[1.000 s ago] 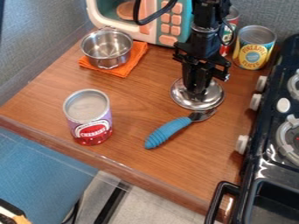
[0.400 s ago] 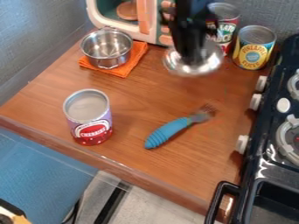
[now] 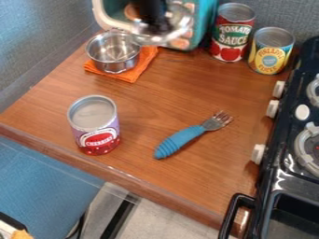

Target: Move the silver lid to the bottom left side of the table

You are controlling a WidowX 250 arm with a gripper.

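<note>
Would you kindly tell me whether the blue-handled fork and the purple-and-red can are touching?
Apart. In the camera view, a stretch of the wooden table shows between the fork and the base of the can.

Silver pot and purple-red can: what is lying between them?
Part of the orange cloth, then brown wooden tabletop, as the camera view shows.

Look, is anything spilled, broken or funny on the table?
I see no spill and nothing broken. The lid looks funny, tipped up in the air in front of the toy oven, but the gripper is holding it. The fork just lies at a slant.
</note>
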